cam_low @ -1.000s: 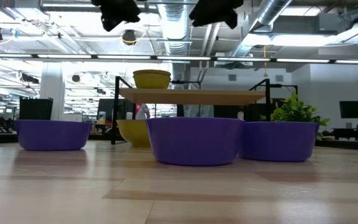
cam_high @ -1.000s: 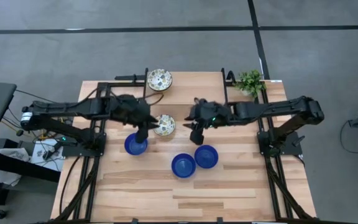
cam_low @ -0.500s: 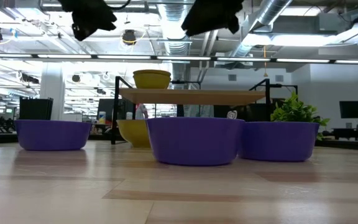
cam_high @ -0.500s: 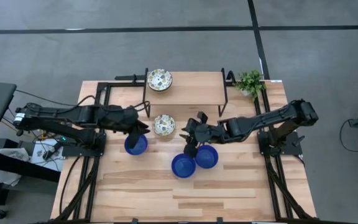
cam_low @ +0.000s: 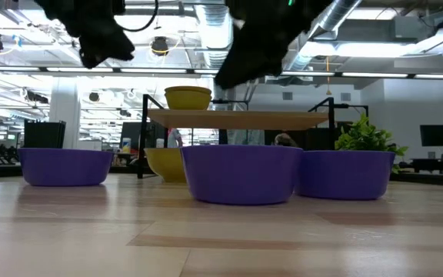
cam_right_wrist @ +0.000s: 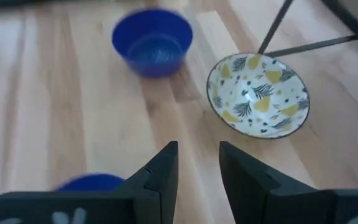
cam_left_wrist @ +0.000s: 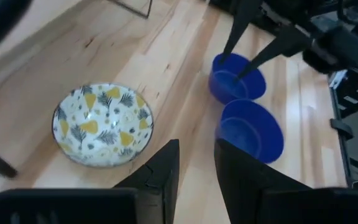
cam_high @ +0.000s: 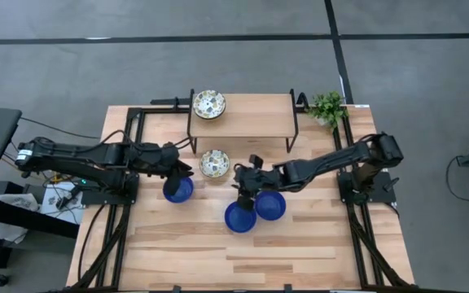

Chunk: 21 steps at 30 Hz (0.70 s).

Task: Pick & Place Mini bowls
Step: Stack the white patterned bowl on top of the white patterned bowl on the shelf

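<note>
Presently: three blue mini bowls [cam_high: 240,217] and one patterned bowl [cam_high: 214,163] on the table [cam_high: 300,244], two more stacked on the shelf [cam_high: 251,118]; left gripper [cam_high: 187,171] and right gripper [cam_high: 242,193], jaws narrowly parted, empty; risk: descending fingers clip a rim, skidding bowls together.

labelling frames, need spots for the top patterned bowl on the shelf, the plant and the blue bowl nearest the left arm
top patterned bowl on the shelf [cam_high: 208,103], high view, centre of its inside
plant [cam_high: 328,107], high view, middle of the leaves
blue bowl nearest the left arm [cam_high: 181,191], high view, visible inside by its rim
</note>
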Available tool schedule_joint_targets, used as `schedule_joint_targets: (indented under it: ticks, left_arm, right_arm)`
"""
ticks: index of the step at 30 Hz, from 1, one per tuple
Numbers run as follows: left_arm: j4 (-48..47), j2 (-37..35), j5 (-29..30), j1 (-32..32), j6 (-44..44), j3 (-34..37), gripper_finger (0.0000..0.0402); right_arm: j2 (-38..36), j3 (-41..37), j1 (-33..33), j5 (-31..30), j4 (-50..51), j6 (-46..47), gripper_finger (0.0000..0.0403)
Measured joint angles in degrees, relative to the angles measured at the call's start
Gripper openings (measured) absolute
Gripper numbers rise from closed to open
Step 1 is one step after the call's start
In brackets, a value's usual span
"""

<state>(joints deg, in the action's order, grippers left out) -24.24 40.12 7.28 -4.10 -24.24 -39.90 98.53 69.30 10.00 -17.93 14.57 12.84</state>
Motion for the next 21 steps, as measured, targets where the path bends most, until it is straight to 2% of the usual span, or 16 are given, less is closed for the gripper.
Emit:
schedule_joint_targets:
  ticks: [8,18,21]
  left_arm:
    - [2.54,1.00,0.01,0.00,-3.05,1.19,0.0100]
    - [3.28,1.40,-0.02,0.00,-2.79,1.20,0.0100]
    - [3.26,1.40,-0.02,0.00,-2.75,1.20,0.0100]
  right_arm:
    - [7.34,1.92,-2.32,-0.07,-1.77,-21.00,0.0107]
    - [12.47,7.52,-4.92,0.32,-1.46,-31.68,0.0107]
    - [12.45,7.80,-5.86,2.57,-1.79,-34.14,0.0107]
